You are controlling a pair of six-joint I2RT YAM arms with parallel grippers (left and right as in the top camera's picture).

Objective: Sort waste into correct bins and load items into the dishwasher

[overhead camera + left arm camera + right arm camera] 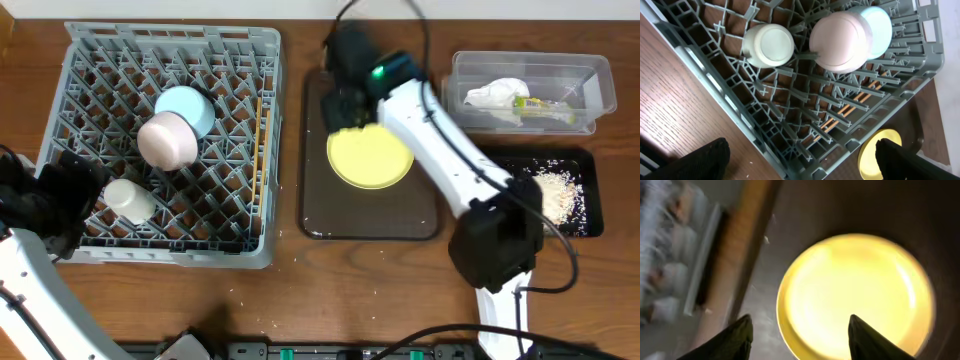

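Right gripper (799,330) is hovering wide open; round pale yellow plate (855,295) lying flat beneath it, rigid, probably slick. Rim pinch is safest.

Brown wood-grain desk (300,290) under right tool (345,112) and left tool (802,157). Far desk edge, beyond right tool: pale strip (300,8). Soft light sheen on wood ahead-left of left tool. Near edge: dark rail (330,352).

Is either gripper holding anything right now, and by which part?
Nothing is held. The right gripper is open above the yellow plate. The left gripper is open above the grey rack, with nothing between its fingers.
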